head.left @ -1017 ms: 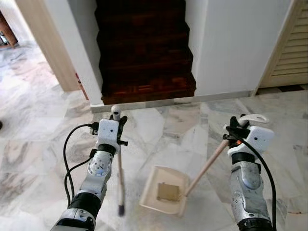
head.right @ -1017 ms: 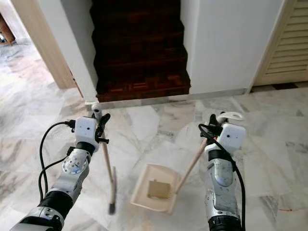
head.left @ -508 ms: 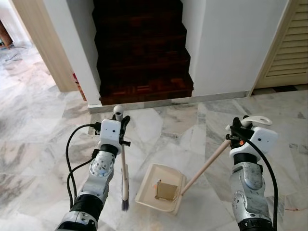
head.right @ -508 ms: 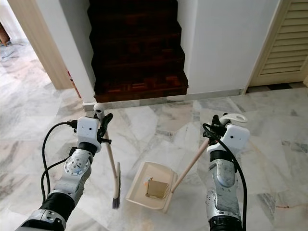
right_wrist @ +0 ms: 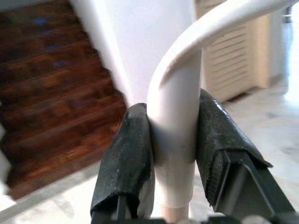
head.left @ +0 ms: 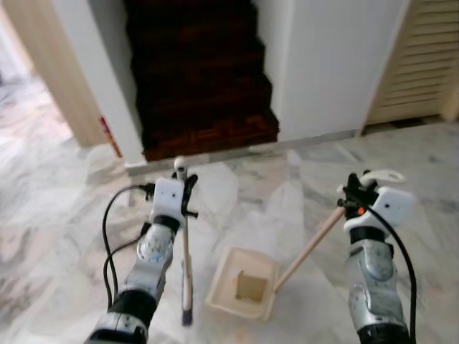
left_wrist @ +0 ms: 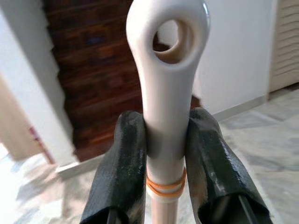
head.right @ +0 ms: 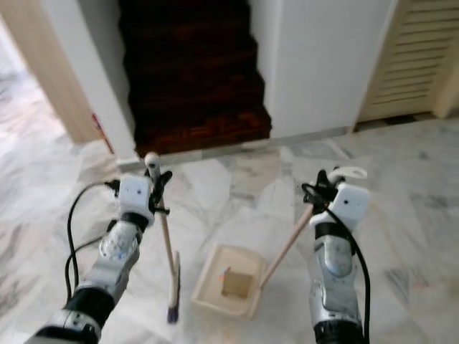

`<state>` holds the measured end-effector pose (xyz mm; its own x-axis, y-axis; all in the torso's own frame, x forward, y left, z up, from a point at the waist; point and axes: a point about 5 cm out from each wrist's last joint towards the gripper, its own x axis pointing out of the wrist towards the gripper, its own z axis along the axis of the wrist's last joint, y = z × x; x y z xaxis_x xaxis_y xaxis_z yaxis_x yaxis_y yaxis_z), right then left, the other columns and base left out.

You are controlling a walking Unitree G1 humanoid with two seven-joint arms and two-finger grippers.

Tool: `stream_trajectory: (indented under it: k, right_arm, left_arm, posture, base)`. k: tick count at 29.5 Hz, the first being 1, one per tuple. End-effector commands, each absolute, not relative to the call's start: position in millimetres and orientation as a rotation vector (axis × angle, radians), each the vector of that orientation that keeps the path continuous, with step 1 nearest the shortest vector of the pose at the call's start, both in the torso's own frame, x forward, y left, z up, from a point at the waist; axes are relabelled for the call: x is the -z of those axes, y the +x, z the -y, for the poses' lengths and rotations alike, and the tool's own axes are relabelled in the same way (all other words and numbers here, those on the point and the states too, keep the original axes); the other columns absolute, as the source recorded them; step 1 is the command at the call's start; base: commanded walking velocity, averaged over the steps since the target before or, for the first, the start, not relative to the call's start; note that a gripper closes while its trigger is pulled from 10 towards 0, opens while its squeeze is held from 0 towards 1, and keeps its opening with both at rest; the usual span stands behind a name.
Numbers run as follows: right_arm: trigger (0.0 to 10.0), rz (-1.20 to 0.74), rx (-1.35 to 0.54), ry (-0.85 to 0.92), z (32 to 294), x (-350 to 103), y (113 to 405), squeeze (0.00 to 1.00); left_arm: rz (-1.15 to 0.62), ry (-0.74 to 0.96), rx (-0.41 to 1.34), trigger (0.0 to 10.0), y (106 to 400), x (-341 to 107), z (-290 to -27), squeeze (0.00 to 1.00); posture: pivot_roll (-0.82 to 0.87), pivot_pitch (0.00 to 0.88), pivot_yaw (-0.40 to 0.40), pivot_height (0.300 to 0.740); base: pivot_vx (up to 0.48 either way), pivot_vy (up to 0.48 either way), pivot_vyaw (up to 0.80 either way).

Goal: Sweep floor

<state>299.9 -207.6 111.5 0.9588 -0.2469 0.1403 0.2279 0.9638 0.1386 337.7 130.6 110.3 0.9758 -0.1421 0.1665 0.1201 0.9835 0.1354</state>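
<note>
Your left gripper [left_wrist: 166, 154] pinches the broom [head.left: 186, 265] by its glossy white, eyeleted handle tip, bristles on the veined marble floor [head.left: 64, 236]. Your right gripper [right_wrist: 173, 154] clamps the dustpan [head.left: 242, 292] handle's curved white end; the cream pan sits just beside the broom.

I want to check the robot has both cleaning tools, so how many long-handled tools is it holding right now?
2. The broom stands near upright in the left gripper, bristles at the floor. The dustpan sits on the marble floor, its slanted handle held by the right gripper.
</note>
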Motion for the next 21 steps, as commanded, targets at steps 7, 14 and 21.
stream_trajectory:
  k: [7, 14, 21]
  right_arm:
    - [10.0, 0.225, 0.231, 0.152, 195.7, -127.1, 306.0, 0.0]
    - [10.0, 0.223, 0.234, 0.148, 195.1, -126.7, 304.8, 0.0]
    - [10.0, 0.22, 0.235, 0.153, 194.9, -126.0, 304.8, 0.0]
  left_arm:
    - [0.193, 0.147, 0.138, 10.0, 343.4, -120.1, -138.4, 0.0]
    - [0.191, 0.143, 0.15, 10.0, 344.0, -120.4, -135.7, 0.0]
    - [0.189, 0.144, 0.15, 10.0, 344.3, -120.5, -137.0, 0.0]
  posture:
    - [-0.22, 0.0, 0.141, 0.74]
    - [-0.23, 0.0, 0.15, 0.74]
    - [-0.22, 0.0, 0.147, 0.74]
  base:
    - [0.0, 0.266, 0.0]
    - [0.0, 0.266, 0.0]
    - [0.0, 0.266, 0.0]
